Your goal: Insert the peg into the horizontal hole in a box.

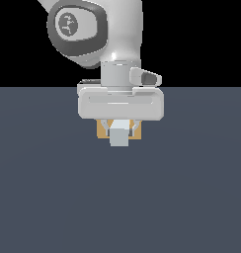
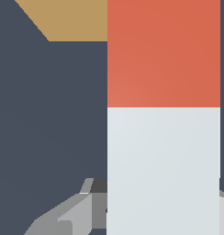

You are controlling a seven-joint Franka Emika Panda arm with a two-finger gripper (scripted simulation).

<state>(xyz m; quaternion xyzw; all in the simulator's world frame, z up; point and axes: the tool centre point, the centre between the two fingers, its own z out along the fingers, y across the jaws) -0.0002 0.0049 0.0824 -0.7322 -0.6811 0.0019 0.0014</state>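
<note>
My gripper [image 1: 120,129] hangs just above the floor and is shut on the peg [image 1: 119,135], whose pale grey-white end faces the exterior camera. In the wrist view the peg [image 2: 163,114] fills much of the picture, white near my fingers [image 2: 63,215] and red-orange farther out. The tan box [image 1: 101,130] stands directly behind the gripper, with only its edges showing on either side of the peg. A corner of the box [image 2: 70,18] shows beside the red end in the wrist view. The hole is hidden behind the peg and the hand.
The dark grey-blue floor [image 1: 53,197] spreads around the gripper and the box. The arm's white wrist and hand [image 1: 121,101] hang over the box and cover most of it.
</note>
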